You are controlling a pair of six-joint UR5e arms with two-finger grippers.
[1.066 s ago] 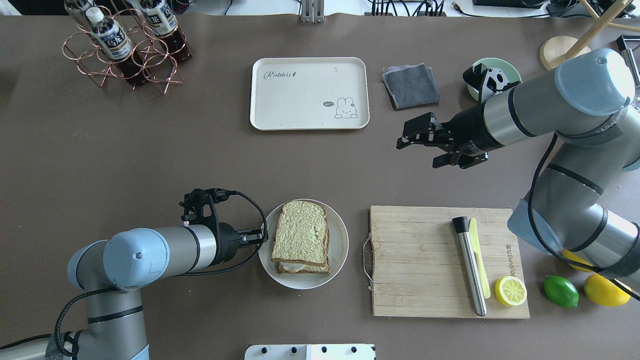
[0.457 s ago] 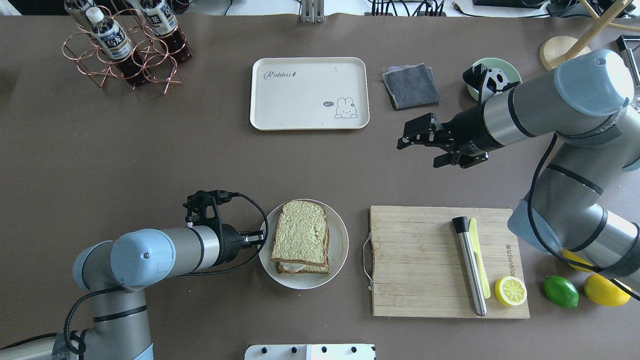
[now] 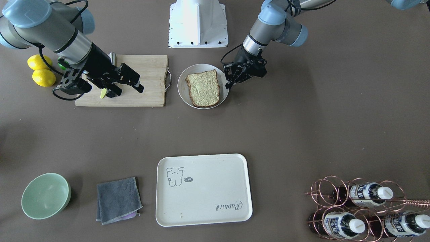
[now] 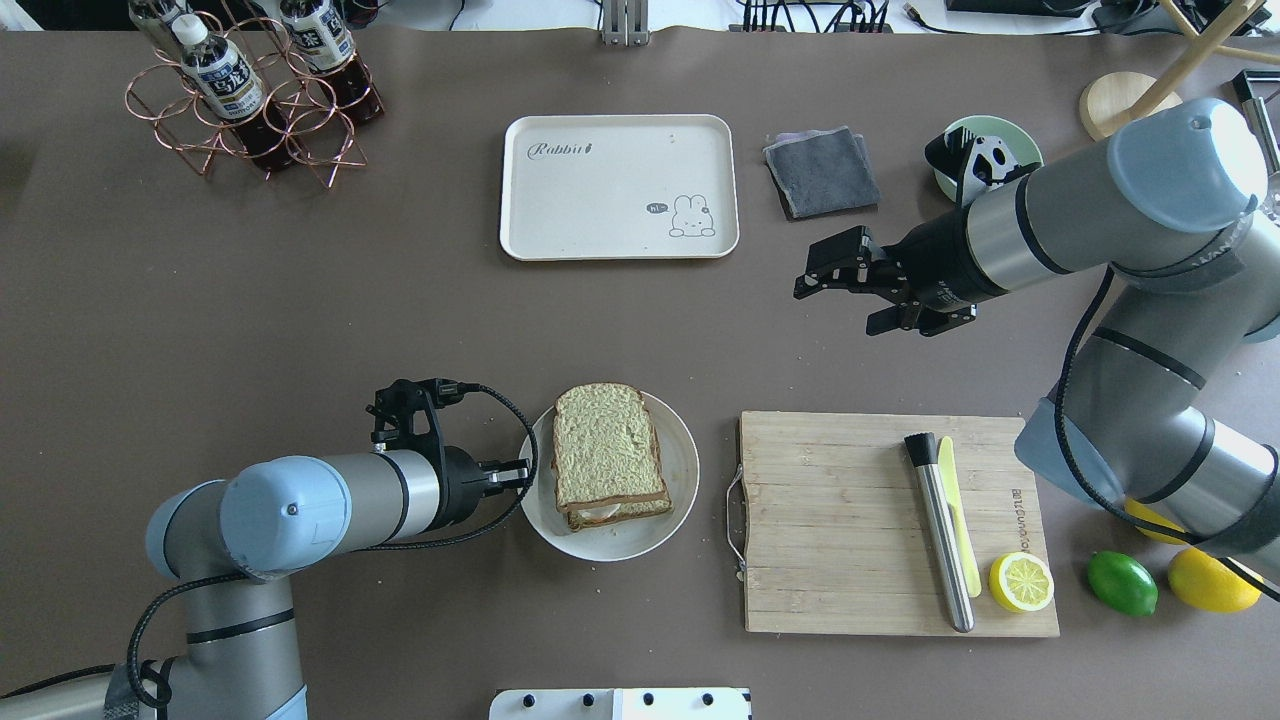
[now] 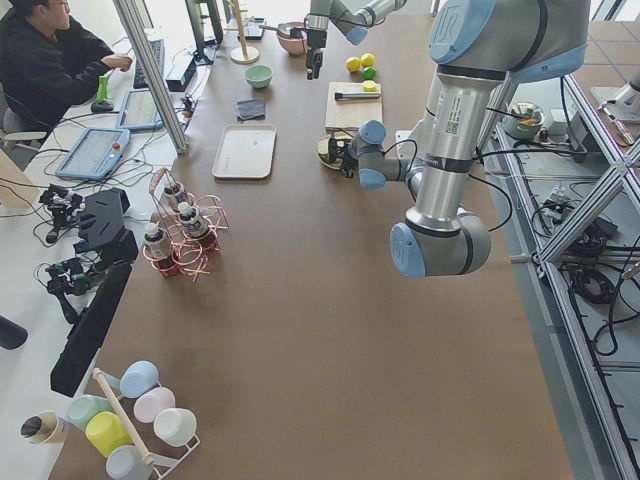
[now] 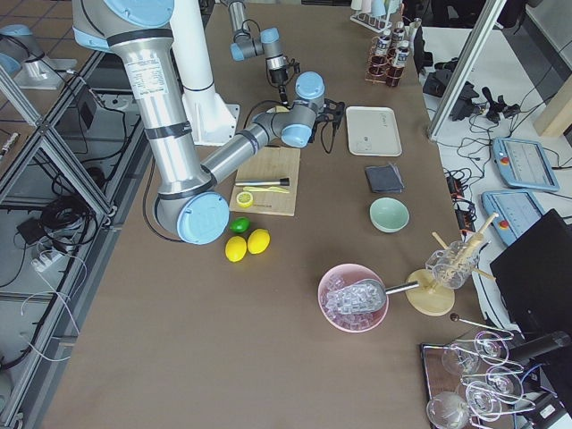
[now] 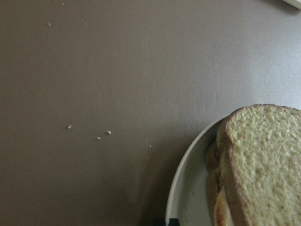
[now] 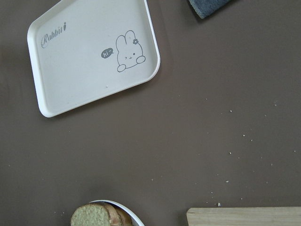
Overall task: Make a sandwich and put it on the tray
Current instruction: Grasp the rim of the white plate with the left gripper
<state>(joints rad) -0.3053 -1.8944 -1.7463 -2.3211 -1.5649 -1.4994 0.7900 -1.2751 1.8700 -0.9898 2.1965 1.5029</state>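
A long counter with a matte brown top fills most views, evenly lit, with only soft shadows. In the exterior left view a slanted aluminium post rises at upper left, beside a white side desk where a person sits. Grey floor and frame rails lie at right. Terracotta tiles show at the exterior right view's upper left.

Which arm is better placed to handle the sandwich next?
Left: the left end effector is beside the plate holding the sandwich; the right end effector hangs well away over the table.
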